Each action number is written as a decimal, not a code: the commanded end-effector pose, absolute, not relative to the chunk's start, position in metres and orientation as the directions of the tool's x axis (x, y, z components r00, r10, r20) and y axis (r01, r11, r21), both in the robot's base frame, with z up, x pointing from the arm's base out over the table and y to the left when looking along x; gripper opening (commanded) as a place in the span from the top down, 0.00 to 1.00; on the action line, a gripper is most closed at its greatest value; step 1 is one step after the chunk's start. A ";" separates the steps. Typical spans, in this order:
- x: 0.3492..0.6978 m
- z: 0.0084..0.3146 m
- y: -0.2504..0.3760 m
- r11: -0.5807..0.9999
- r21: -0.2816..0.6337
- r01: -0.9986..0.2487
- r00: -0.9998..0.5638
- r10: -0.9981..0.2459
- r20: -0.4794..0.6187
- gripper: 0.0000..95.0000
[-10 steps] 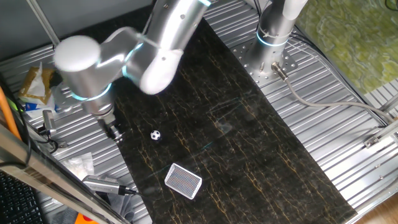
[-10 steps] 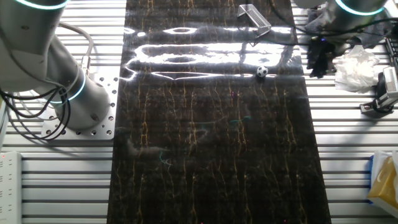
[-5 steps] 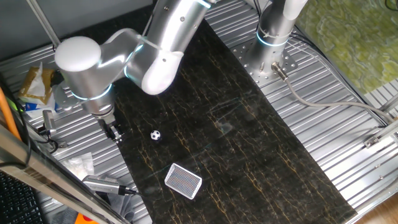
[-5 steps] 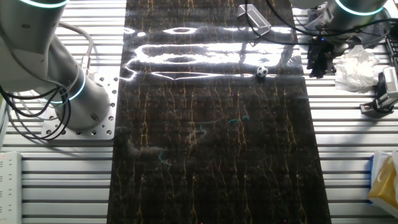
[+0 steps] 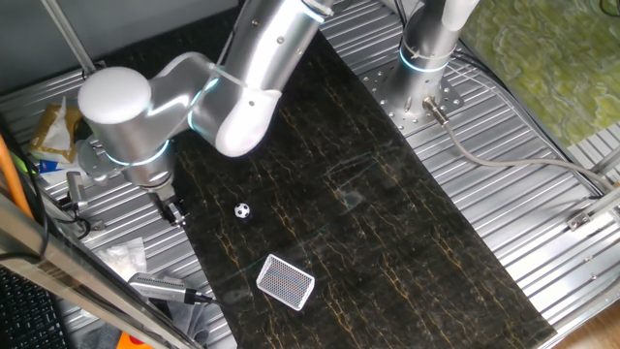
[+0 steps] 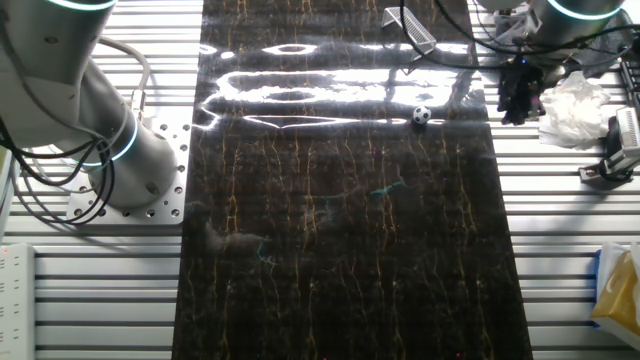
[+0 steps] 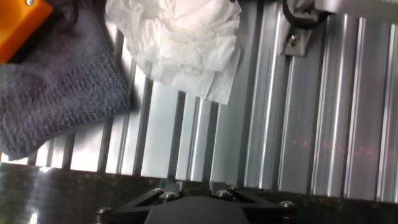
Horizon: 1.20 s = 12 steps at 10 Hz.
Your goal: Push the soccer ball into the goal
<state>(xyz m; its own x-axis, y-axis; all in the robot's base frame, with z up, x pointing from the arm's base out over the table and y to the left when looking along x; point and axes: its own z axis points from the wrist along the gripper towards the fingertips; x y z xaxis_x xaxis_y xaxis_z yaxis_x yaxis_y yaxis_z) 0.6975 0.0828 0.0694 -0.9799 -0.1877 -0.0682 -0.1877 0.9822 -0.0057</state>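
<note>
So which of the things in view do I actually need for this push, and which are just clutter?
Needed:
- soccer ball
- goal
- pincer

Clutter:
- crumpled white tissue on the slatted metal beside the dark mat
- grey cloth
- orange object

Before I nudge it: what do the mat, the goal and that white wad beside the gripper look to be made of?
The mat looks like glossy dark marble-patterned sheet, stone or laminate; it mirrors glare. The goal seems a white plastic frame with fine dark mesh. The white wad looks like crumpled tissue paper, soft and creased. The soccer ball is too small to judge.
</note>
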 end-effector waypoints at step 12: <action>0.689 0.060 0.094 0.968 0.032 -0.250 -0.968 -0.249 -0.021 0.80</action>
<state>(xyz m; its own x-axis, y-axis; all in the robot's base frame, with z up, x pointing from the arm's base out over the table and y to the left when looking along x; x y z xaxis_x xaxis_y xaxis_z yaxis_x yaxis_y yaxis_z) 0.6908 0.0956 0.0570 -0.9690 -0.2464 -0.0171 -0.2468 0.9685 0.0331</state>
